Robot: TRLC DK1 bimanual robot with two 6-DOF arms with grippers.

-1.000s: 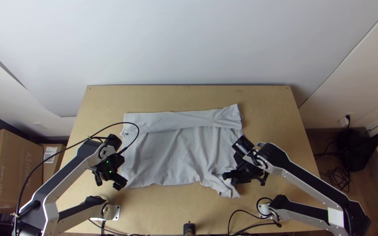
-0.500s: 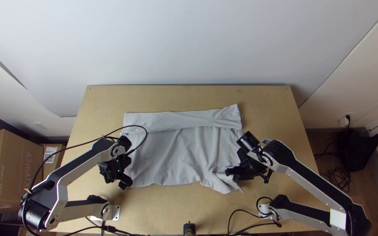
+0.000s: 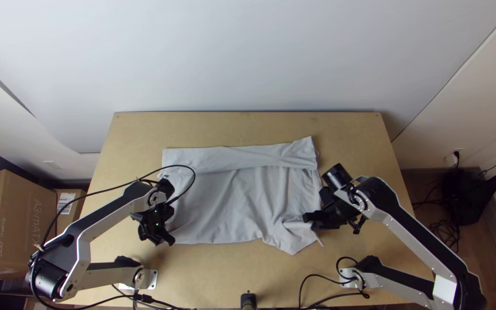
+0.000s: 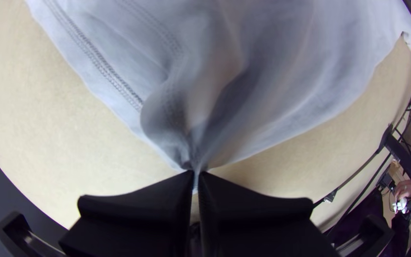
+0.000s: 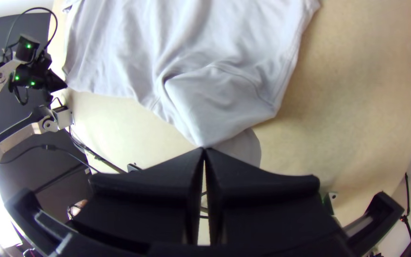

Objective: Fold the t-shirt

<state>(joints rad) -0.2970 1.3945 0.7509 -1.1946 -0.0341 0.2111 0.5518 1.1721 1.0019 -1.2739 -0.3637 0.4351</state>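
The t-shirt [image 3: 236,201] lies on the table [image 3: 248,129], far part folded over. My left claw [image 4: 196,176] and right claw [image 5: 204,151] are closed, each pinching a near corner. Probably I prepare the next fold; it needs even lifting, then carrying farward.

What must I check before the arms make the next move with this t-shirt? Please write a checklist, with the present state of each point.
1. Left gripper has the t-shirt between its fingers: ok, the fabric bunches into them.
2. Right gripper has the t-shirt: ok, a pointed part runs into its shut fingers.
3. Number of layers in each grip: cannot tell.
4. Fabric smooth beside the right gripper: not ok, it is creased and partly turned over.
5. T-shirt within the edges of the table: ok.
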